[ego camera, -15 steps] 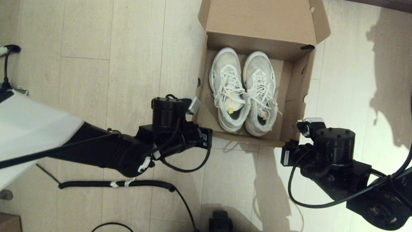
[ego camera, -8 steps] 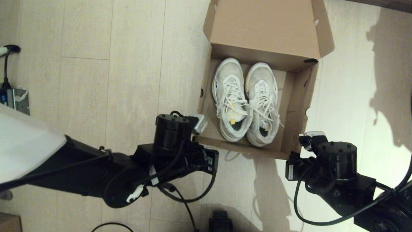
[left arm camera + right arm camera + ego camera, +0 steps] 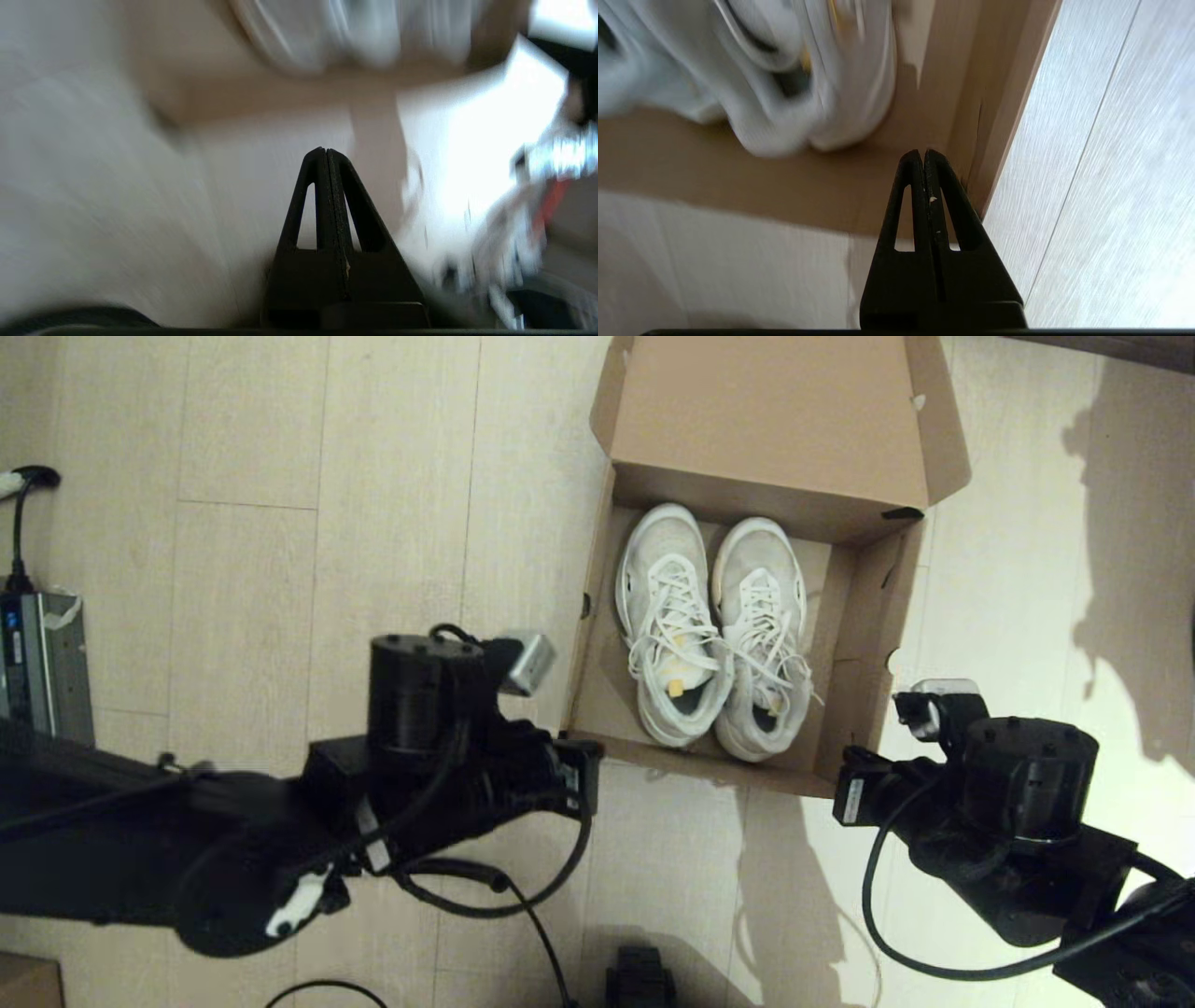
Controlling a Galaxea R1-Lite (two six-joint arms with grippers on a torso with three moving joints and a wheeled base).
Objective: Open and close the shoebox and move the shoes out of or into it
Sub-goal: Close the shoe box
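On the pale wood floor [image 3: 280, 569], the left gripper [image 3: 325, 154] has been drawn back from the open shoebox [image 3: 868, 644]; both it and the right gripper [image 3: 923, 155] are pressed closed and empty, and the white sneakers [image 3: 714, 630] lie inside.

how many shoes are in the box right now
2: both in the open shoebox, side by side, toes toward the raised lid; left shoe, right shoe. None visibly hidden.

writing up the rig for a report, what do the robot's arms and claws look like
Both arms are matte black with round drum-shaped joints and loose black cables looping off them. Each carries a small silver camera block. The left claw and right claw are black tapered fingers with slot cut-outs.
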